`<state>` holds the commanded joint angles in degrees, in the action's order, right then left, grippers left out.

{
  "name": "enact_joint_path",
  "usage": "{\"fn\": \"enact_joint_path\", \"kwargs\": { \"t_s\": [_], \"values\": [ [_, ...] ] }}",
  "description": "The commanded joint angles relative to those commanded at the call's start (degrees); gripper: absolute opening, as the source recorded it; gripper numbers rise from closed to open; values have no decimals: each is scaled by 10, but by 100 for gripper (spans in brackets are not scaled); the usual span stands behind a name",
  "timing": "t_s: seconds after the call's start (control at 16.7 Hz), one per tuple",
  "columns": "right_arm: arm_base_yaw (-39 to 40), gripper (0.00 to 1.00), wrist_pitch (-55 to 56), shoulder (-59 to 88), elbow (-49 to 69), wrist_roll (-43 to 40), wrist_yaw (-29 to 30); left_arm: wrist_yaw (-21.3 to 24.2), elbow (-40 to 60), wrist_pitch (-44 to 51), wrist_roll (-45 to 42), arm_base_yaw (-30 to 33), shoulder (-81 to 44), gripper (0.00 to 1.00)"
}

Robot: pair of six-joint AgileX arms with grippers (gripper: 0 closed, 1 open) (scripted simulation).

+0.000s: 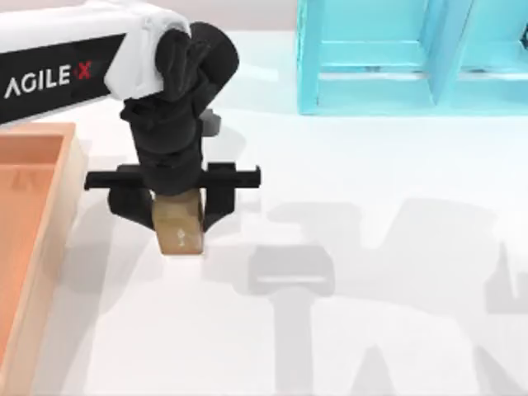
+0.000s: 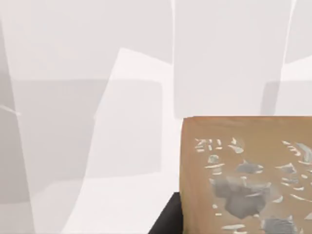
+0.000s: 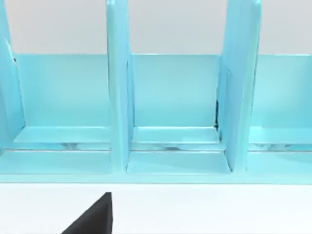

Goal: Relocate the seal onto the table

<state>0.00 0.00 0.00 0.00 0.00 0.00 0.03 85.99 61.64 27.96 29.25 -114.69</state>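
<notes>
- left arm reaches in from the left, wrist bent straight down
- left gripper clamps the seal over the table, right of the tray

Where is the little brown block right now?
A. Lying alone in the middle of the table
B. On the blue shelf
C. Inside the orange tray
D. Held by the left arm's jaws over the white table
D. The block sits clamped in the left gripper above the white table, beside the orange tray.
</notes>
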Motion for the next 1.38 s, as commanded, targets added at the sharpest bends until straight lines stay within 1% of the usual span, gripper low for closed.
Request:
{"fn": "enact_joint_path", "kwargs": {
  "t_s": [0.3,0.6,1.38],
  "values": [
    [0,100,0,0,0,0,0,0,-43,-74,0,1,-20,0],
    [0,100,0,0,0,0,0,0,-52,-84,0,1,-27,0],
    [0,100,0,0,0,0,0,0,-52,-84,0,1,-27,98]
  ]
}}
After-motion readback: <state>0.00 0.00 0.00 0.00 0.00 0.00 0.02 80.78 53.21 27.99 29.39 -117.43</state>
